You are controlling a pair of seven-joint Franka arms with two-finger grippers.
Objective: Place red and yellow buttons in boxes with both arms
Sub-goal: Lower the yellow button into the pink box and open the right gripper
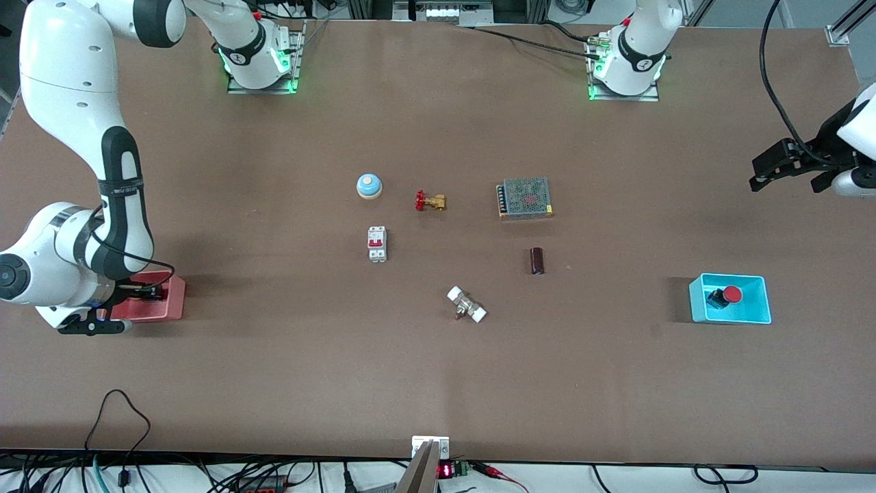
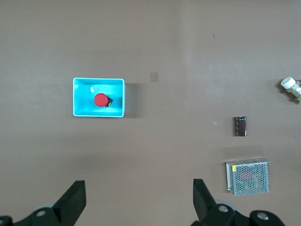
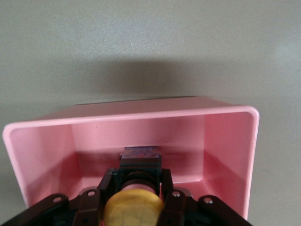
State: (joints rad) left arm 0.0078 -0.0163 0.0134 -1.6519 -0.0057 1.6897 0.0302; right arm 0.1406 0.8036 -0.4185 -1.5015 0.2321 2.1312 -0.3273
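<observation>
The red button (image 1: pixel 729 295) was seen lying inside the cyan box (image 1: pixel 751 316), which stood on the brown surface (image 1: pixel 438 383) toward the left arm's end; that half of the task was judged to be done. The left gripper (image 2: pixel 139 200) was held high over the surface, well apart from the cyan box, with its fingers spread wide and nothing between them, and the left arm was taken to be waiting. The step in hand was judged to be the placing of the yellow button (image 3: pixel 131 209) in the pink box (image 1: pixel 171 301), which stood toward the right arm's end. The right gripper (image 1: pixel 140 293) was lowered into the pink box, and in the right wrist view its fingers were closed on the black body of the yellow button, the orange-yellow cap being turned toward the camera. Whether the button touched the floor of the box could not be told. The next move was judged to call for the fingers to be parted so that the button would be left inside, and for the gripper then to be raised straight up, clear of the pink walls. The blue dome (image 1: pixel 369 185), the brass valve (image 1: pixel 430 201), the breaker (image 1: pixel 377 244) and the meshed power supply (image 1: pixel 525 198) were left in the middle of the surface, apart from both boxes.
</observation>
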